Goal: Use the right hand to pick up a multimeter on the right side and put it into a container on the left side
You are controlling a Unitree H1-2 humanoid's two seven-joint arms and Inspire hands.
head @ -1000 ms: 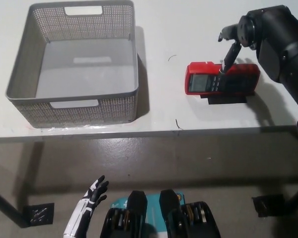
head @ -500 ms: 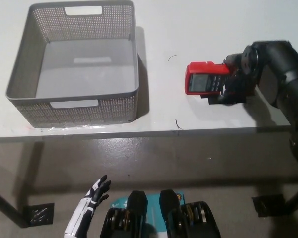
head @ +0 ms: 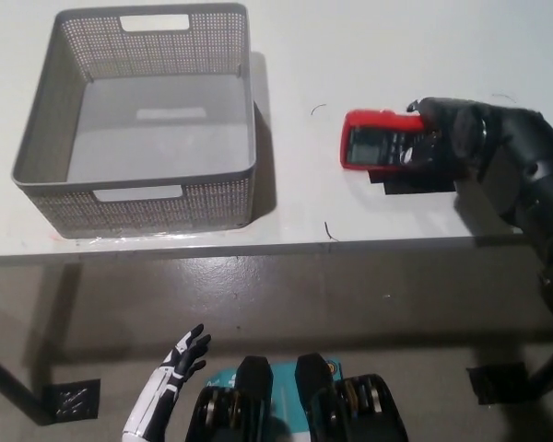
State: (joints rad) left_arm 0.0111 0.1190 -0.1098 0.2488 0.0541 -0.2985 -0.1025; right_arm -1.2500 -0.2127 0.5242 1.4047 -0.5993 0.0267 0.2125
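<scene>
Single view only, from the robot's head, facing steeply down. Upper part of the frame takes in the white table (head: 369, 55) from above; its near edge runs straight across mid-frame. Below the edge the floor (head: 350, 304) shows, farther off. The basket (head: 37, 129) sits upper left, seen into from overhead. Medium range: the table fills the frame's width. No second view to compare overlap.

Bright even overhead light, soft shadows right of the basket (head: 134, 189), sharp focus
</scene>
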